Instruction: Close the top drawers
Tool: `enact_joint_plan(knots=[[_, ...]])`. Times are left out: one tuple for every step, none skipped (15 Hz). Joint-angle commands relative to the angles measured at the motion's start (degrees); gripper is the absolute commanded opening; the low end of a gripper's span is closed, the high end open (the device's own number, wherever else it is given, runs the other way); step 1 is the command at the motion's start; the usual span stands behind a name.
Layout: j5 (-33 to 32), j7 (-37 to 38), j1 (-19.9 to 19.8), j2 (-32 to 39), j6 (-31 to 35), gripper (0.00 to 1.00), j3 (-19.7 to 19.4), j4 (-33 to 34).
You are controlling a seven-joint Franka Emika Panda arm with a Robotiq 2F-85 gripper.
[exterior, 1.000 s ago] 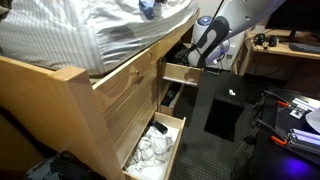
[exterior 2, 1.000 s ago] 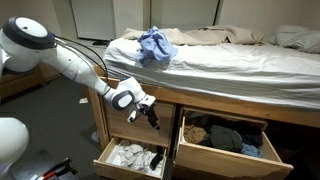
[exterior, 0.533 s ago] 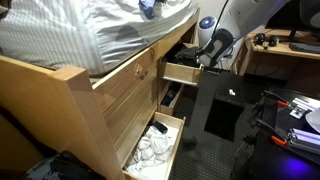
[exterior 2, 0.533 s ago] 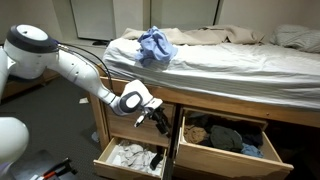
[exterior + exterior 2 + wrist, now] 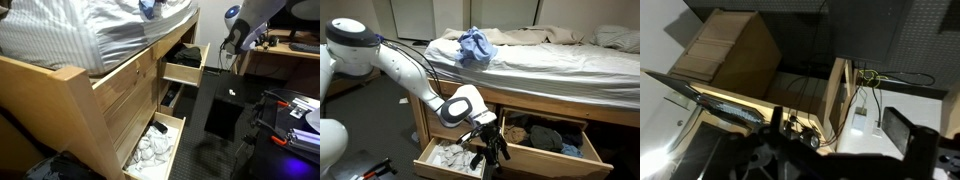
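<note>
Two drawers: dark-clothes drawer (image 5: 545, 140) and white-linen drawer (image 5: 448, 158), both pulled out.
Done: nothing shut yet.
Gripper (image 5: 492, 150): spread, empty, hanging between them.

The arm (image 5: 405, 75) is built of smooth, rounded white links, as seen in both exterior views. A large, bulbous white joint housing (image 5: 352, 45) is seen at its upper end. A grey circular cap (image 5: 453, 110), ringed in a darker tone, is set into the rounded wrist housing. A thin black cable (image 5: 425, 68) is carried along the outside of the links. In an exterior view a dark ring (image 5: 233, 13) is shown on a pale joint. The gripper (image 5: 490, 153) is black and angular. In the wrist view its fingers (image 5: 905, 130) are rendered only as dark, blurred blocks.
</note>
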Motion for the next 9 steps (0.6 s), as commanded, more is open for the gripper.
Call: enact_joint_plan(knots=[[-0.91, -4.96, -11.17, -10.44, 4.06, 1.0, 3.96, -0.76], [-0.81, -5.84, -14.39, -12.2, 4.82, 1.0, 5.68, -0.29], [-0.38, -6.11, -18.68, -13.52, 6.62, 1.0, 8.75, 0.62], [-0.23, -6.41, -22.47, -15.05, 7.93, 1.0, 11.46, 1.24], [0.18, -6.15, -26.86, -16.09, 10.13, 1.0, 15.37, 2.22], [0.19, -5.81, -30.56, -17.28, 11.42, 1.0, 18.71, 2.99], [0.46, -5.69, -34.54, -18.11, 13.02, 1.0, 22.63, 4.03], [0.74, -5.91, -38.91, -18.72, 14.68, 1.0, 26.75, 5.19], [1.04, -6.19, -42.67, -19.52, 16.76, 1.0, 30.59, 5.89]])
